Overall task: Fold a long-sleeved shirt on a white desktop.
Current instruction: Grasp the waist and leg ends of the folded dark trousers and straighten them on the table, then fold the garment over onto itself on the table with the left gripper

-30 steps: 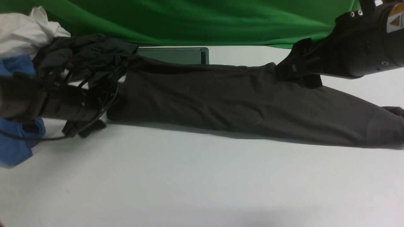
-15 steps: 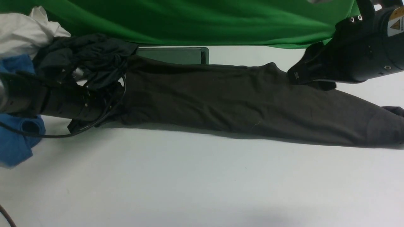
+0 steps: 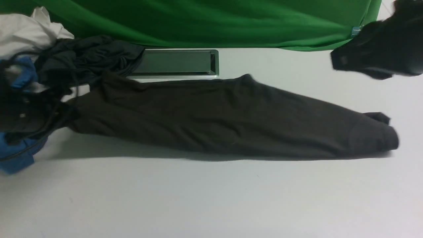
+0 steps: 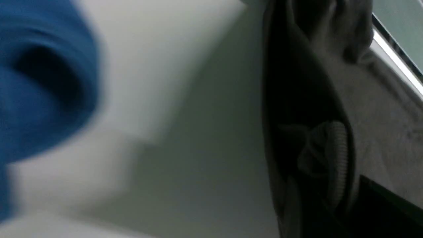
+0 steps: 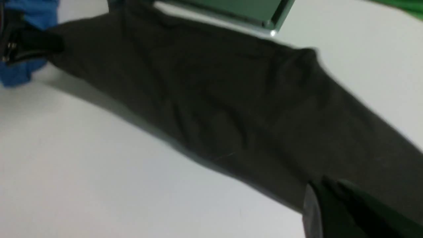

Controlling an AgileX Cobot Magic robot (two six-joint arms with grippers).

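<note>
Pinching one end of the long-sleeved shirt (image 3: 224,115) in my closed left gripper (image 3: 61,114) to stretch it along the white desktop (image 3: 198,198); my right gripper (image 3: 340,61) hovers clear, and it is shut

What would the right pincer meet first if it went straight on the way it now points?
Probably the dark olive-brown knit long-sleeved shirt, mid-body: the right pincer hangs above the matte white desktop, and its wrist view faces that cloth. Blur leaves depth unclear.

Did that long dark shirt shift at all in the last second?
Yes. The long-sleeved shirt slid toward the robot's left and nearer the camera: the cable hatch, partly covered before, now shows more.
</note>
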